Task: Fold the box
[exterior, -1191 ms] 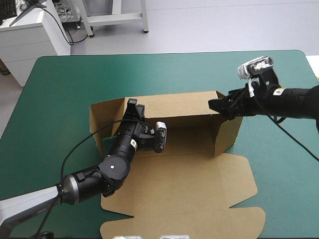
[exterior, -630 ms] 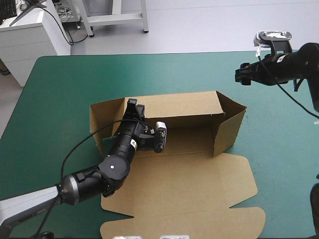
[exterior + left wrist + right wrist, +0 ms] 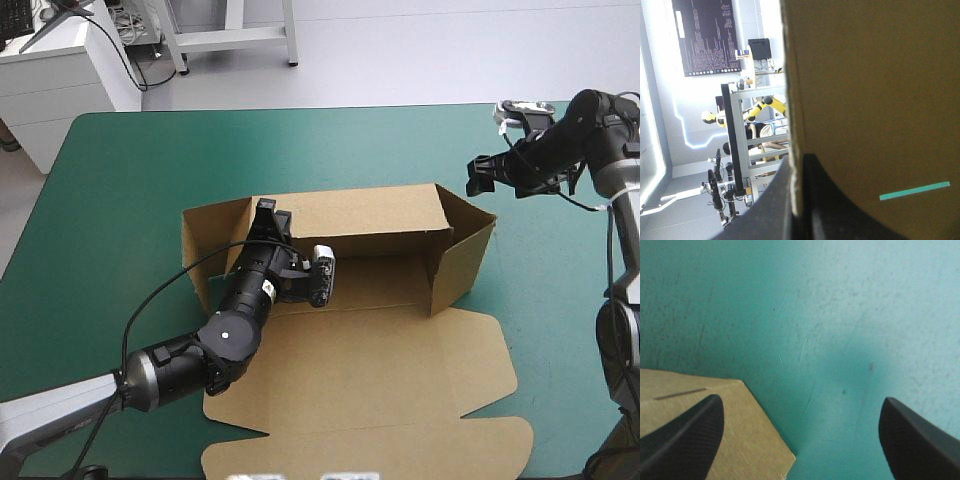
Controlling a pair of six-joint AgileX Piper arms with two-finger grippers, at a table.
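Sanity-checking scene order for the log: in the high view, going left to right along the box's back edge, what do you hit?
Left end flap of the box → left gripper, shut on the back wall → right gripper, open, holding nothing.

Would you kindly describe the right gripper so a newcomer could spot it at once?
On the teal-green table lies a brown box, half folded. By its far right corner hangs the right gripper, open and empty; the left gripper is shut on the box's back wall.
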